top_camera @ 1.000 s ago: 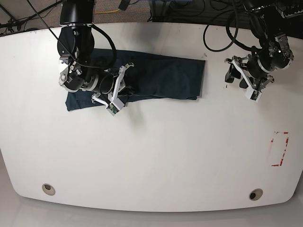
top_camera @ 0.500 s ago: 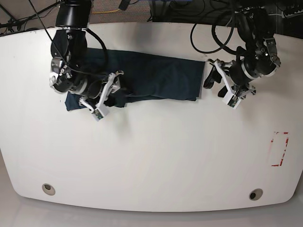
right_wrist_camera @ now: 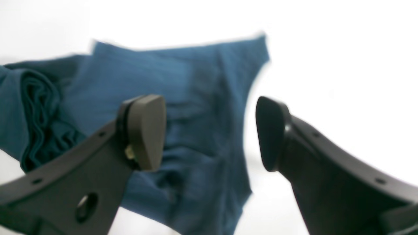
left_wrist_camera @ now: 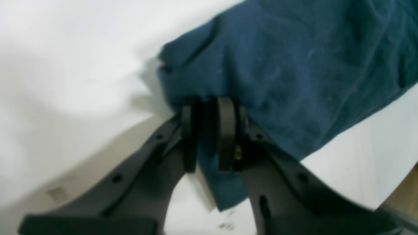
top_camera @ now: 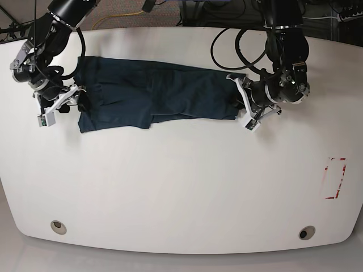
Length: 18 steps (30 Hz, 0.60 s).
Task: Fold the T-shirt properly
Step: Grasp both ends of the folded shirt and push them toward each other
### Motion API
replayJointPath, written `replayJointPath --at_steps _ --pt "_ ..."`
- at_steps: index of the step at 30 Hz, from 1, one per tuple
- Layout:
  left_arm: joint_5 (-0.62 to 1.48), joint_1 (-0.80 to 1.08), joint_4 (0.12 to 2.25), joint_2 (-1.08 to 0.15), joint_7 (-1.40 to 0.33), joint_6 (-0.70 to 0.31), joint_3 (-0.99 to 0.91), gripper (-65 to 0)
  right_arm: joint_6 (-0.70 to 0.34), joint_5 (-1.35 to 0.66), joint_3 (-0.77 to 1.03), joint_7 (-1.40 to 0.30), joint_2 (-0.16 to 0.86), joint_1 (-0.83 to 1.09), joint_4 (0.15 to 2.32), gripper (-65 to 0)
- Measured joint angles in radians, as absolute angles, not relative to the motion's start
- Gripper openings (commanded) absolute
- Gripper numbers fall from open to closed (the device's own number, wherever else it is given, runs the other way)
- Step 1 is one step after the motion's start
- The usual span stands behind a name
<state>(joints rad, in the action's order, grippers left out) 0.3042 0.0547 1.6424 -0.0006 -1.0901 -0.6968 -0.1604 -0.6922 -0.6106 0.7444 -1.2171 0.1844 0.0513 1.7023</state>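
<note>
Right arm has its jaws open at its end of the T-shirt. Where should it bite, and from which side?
Take the T-shirt at its short end edge, which lies between the open right gripper pads. Come in low from the bare table beyond that end, sliding one pad under the stacked layers. The left gripper already pinches the opposite end.

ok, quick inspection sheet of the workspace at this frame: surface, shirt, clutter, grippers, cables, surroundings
Surface: white table, red marking near one edge, two round holes along the front.
Job's things: T-shirt lying flat as a long band.
Clutter: nothing seen.
Grippers: left gripper pinching the T-shirt's edge; right gripper open, at the opposite end, holding nothing.
Cables: black cables looping over the table's far edge.
Surroundings: floor and yellow cable behind the table.
</note>
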Motion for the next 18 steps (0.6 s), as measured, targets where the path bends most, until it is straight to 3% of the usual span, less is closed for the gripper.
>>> replayJointPath --at_steps 10,18 --pt "0.319 0.049 1.56 -0.006 -0.989 -0.697 -0.163 -56.9 -0.696 -0.741 0.785 -1.214 0.258 0.053 1.435 -23.5" --pt "0.334 0.051 1.557 -0.027 -0.979 -0.698 -0.162 -56.9 -0.696 -0.758 0.778 -1.2 0.223 0.061 1.402 -23.9"
